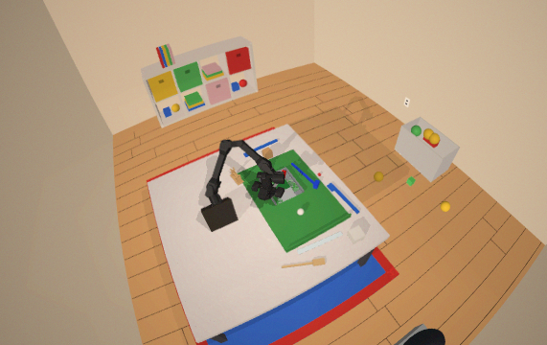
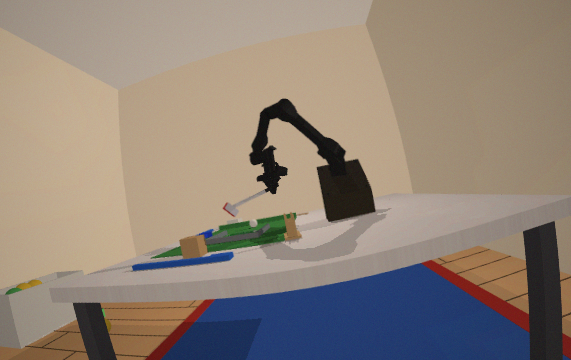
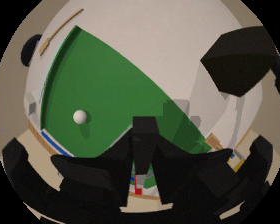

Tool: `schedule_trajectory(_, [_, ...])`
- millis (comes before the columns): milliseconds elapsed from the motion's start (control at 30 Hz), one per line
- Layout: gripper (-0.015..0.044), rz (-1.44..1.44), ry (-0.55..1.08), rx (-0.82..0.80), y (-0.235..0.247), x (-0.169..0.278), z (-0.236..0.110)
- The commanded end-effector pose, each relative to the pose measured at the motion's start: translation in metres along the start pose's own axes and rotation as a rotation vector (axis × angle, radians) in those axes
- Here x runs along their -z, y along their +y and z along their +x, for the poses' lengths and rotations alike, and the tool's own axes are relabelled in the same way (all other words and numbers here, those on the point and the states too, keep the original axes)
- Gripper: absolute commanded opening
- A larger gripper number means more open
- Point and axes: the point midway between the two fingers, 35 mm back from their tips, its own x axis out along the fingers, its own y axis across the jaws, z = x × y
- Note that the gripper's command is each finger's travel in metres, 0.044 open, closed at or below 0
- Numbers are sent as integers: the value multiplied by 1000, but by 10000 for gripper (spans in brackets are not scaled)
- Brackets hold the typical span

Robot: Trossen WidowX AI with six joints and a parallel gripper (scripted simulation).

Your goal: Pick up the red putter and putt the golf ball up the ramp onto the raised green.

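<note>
My gripper is shut on the red putter and holds it in the air above the green mat. In the side view the putter's pale shaft slants down to its red head, clear of the mat. The white golf ball rests on the mat, apart from the putter head. The grey ramp with the raised green lies under the gripper and is mostly hidden in the overhead view.
Blue bars edge the mat. A wooden block, a wooden stand, a wooden spatula, a white cube and the arm's black base stand on the table.
</note>
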Motion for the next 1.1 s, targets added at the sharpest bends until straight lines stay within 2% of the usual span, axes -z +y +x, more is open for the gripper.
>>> schedule_trajectory(0, [0,104,-4,-10,17,-18,-4])
schedule_trajectory(767, [0,693,-29,0,80,-149,3])
schedule_trajectory(933, [0,709,-30,1,81,-153,5])
schedule_trajectory(1067, [0,709,-29,2,81,-153,21])
